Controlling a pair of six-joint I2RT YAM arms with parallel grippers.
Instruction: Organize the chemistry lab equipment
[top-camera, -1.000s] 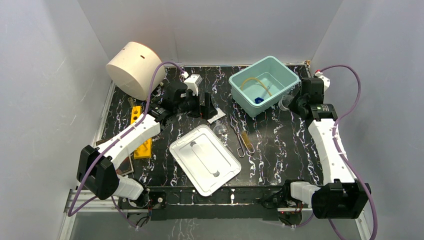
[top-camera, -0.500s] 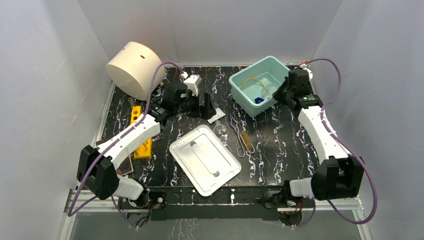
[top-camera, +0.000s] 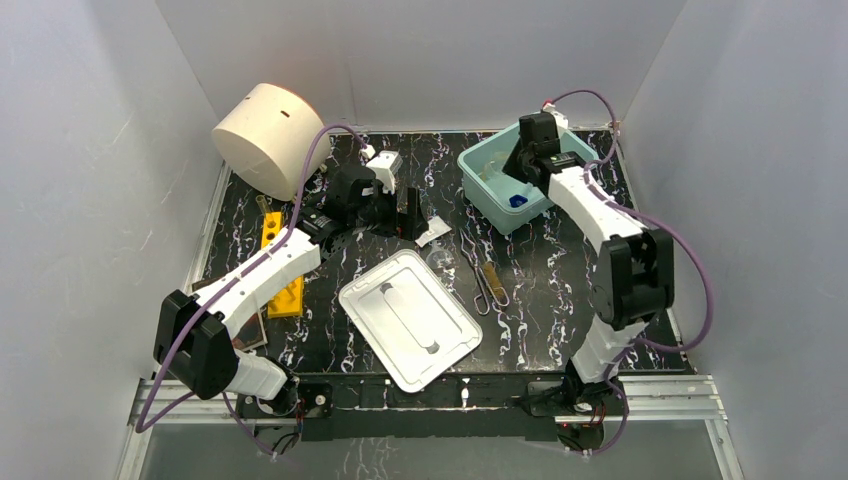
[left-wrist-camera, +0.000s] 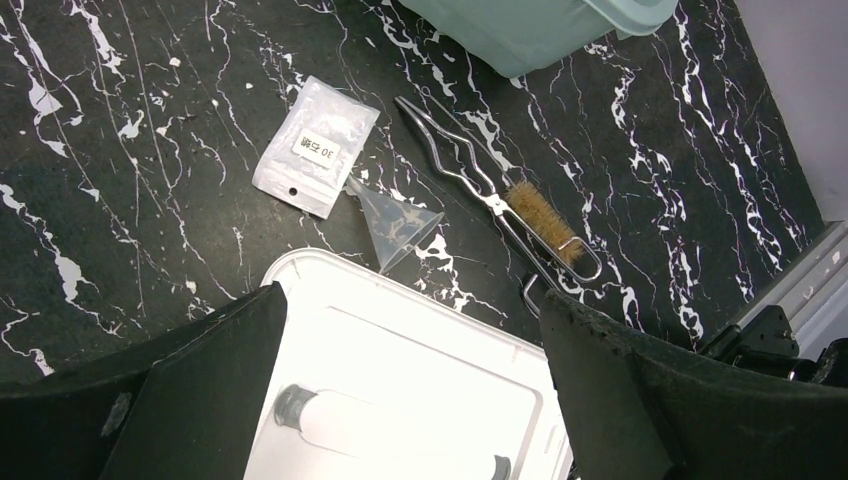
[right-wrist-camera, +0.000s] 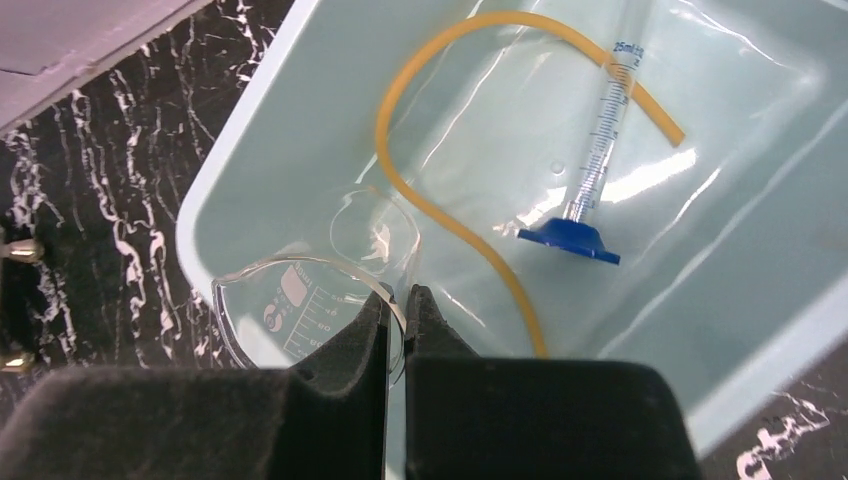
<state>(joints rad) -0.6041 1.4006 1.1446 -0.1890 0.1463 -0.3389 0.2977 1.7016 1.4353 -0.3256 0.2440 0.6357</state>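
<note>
The left pincer (left-wrist-camera: 410, 300) has not moved; it hangs wide above the white packet (left-wrist-camera: 315, 160), the clear funnel (left-wrist-camera: 400, 225) and the tongs (left-wrist-camera: 470, 180), all lying on the desk (left-wrist-camera: 120, 200). The right pincer (right-wrist-camera: 397, 310) has swung from beside the teal bin (right-wrist-camera: 265, 130) to over it. It grips a glass beaker (right-wrist-camera: 290, 305) by the rim, low inside the bin near the tan tubing (right-wrist-camera: 400, 190). In my judgement, only the release remains for this piece.

Black marble table (top-camera: 560, 290), teal bin (top-camera: 490, 207), white lid (top-camera: 410, 320), tongs (left-wrist-camera: 494, 203), packet (left-wrist-camera: 315, 158), funnel (left-wrist-camera: 398, 220)
</note>
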